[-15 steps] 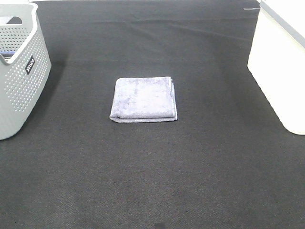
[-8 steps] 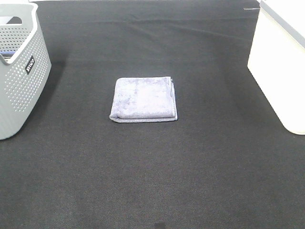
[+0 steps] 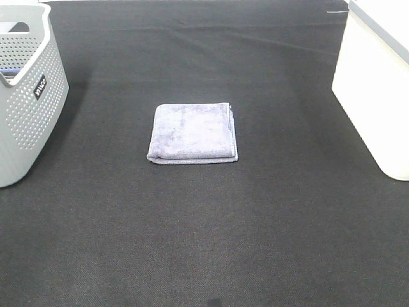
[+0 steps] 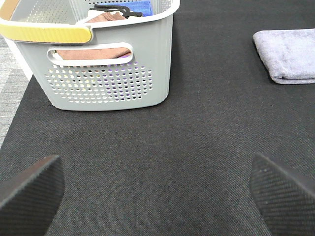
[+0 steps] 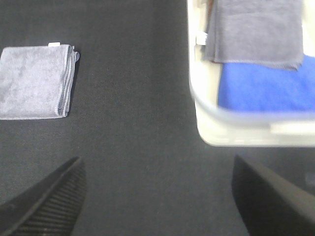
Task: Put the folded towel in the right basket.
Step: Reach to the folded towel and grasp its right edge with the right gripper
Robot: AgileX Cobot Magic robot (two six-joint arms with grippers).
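The folded towel (image 3: 193,133) lies flat on the dark table (image 3: 204,243), outside both baskets. Well to the right of the towel stands the white basket (image 3: 374,96), with a grey cloth (image 5: 256,32) and a blue cloth (image 5: 266,86) inside. Well to the towel's left stands the grey basket (image 3: 29,109). The left hand (image 4: 156,194) and right hand (image 5: 157,199) are both spread wide, holding nothing.
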